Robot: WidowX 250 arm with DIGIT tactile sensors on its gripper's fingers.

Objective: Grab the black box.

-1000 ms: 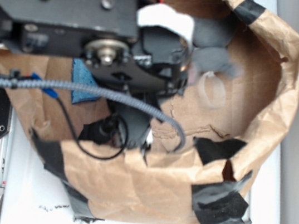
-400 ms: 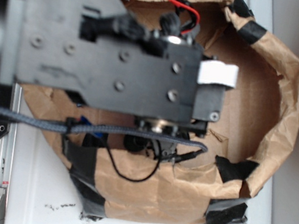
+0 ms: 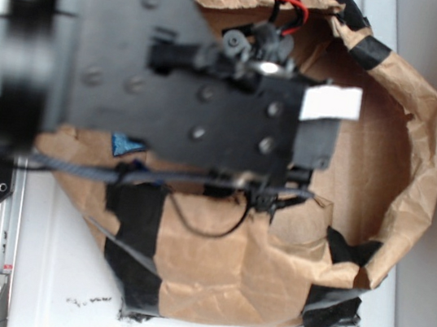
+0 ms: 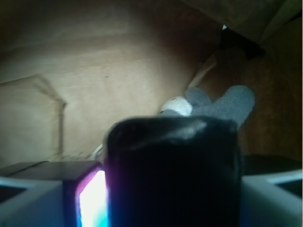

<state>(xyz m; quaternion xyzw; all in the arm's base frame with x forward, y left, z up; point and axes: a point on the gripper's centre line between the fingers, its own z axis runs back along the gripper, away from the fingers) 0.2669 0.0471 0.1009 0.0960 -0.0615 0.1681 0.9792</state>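
— How many containers are on the white surface?
— One brown paper bag, patched with several strips of black tape.

— And what can be counted inside?
— One glossy black box, filling the wrist view. One grey cloth item behind it. One blue sponge, only a corner showing.

— Robot arms?
— One black arm.

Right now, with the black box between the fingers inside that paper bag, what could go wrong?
The black box looks glossy and round-edged, so it may slip from the fingers. The loose cable hangs over the brown paper bag wall and could snag. The arm hides the bag's inside from the exterior view.
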